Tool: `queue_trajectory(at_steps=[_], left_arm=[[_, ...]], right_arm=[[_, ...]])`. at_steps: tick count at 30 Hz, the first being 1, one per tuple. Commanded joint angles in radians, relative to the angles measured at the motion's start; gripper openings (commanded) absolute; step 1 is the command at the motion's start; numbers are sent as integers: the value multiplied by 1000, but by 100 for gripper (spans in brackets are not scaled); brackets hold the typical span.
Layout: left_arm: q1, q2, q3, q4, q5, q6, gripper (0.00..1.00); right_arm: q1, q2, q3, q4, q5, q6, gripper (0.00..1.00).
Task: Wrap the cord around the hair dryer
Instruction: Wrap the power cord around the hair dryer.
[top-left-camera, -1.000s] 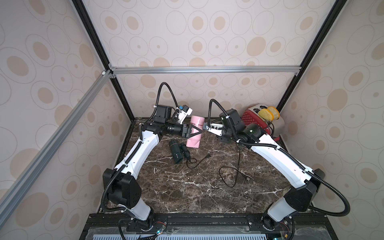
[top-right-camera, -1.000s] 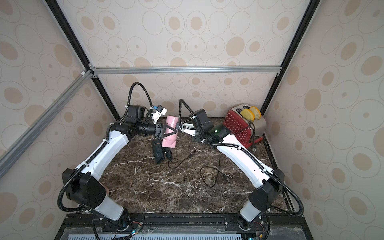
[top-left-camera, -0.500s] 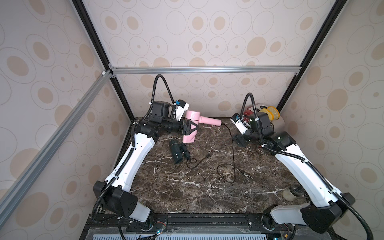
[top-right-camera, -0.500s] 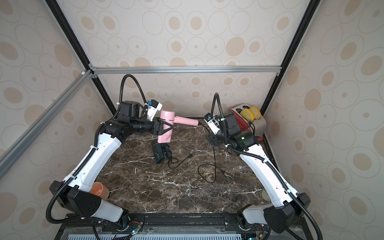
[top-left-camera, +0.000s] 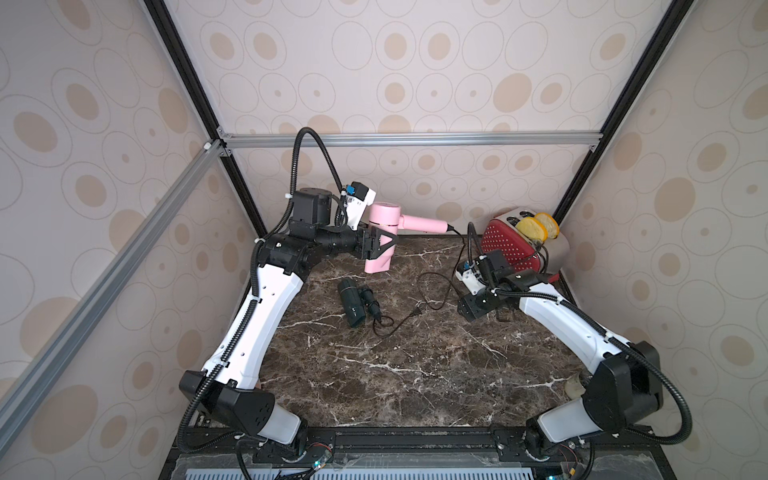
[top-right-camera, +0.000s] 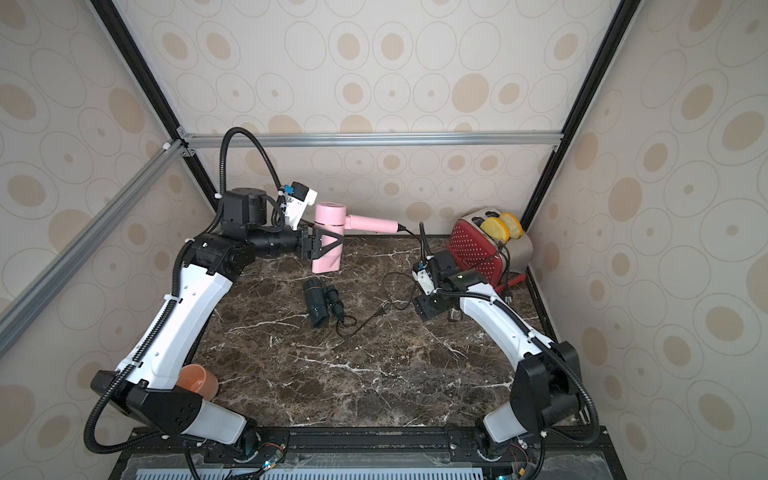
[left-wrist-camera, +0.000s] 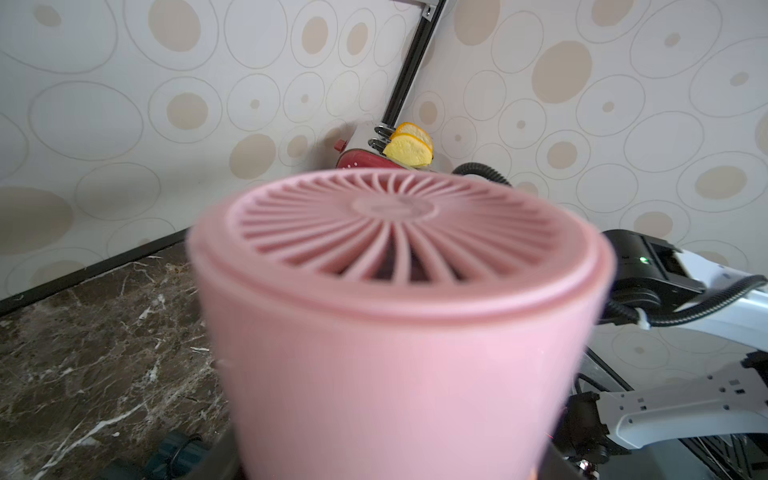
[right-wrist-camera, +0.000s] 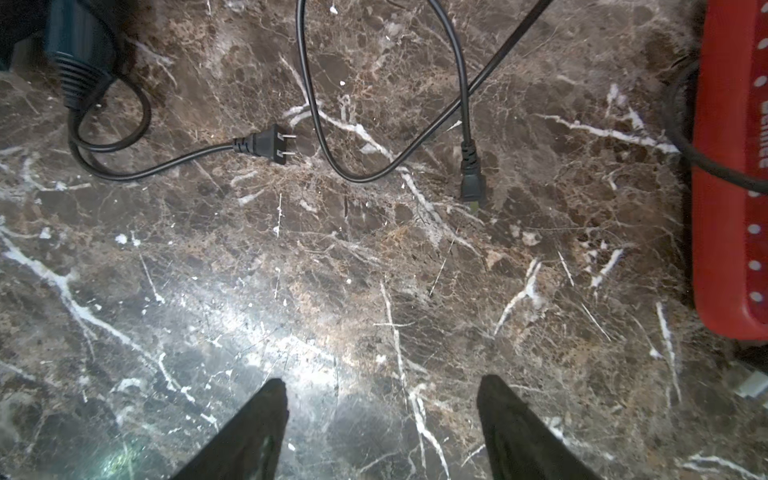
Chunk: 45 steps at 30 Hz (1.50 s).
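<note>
1. In both top views the left gripper (top-left-camera: 380, 246) pinches the pink hair dryer (top-left-camera: 384, 216) by its barrel, aloft at the back of the table (top-left-camera: 374, 374). Its thin cord (top-left-camera: 418, 286) droops from the handle and lies looped. The right gripper (top-left-camera: 469, 311) hovers low beside the loop, pointing down.
2. Left wrist: the dryer's rigid grille fills the view. It is likely light, and its smooth shell may slip.
3. Right wrist: the jaws are spread and empty. The limp cord probably grabs best near its plug (right-wrist-camera: 473, 183).

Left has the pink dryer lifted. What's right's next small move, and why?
Probably advance the right gripper to the cord just behind its plug and close: its jaws stand open and empty, the cord lies slack, unwrapped, and the left gripper holds the hair dryer.
</note>
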Motion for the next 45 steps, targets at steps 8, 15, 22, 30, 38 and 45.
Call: queue_trajectory(at_steps=[8,15,22,30,38,45], left_arm=[[2,-20,80,-44,16,57,0],[2,15,141,-74,10,70,0],[2,19,134,-82,25,61,0],[2,25,126,-100,37,70,0],[2,19,137,-99,63,59,0],[2,0,93,-43,131,17,0]], right_arm=[[-11,131,-24,264,34,-106,69],[-31,202,-55,361,55,-90,61],[-60,233,-88,479,-10,-58,47],[-78,278,-112,609,-170,-179,55],[-95,380,1,568,-144,-167,53],[-92,476,85,571,-226,-166,44]])
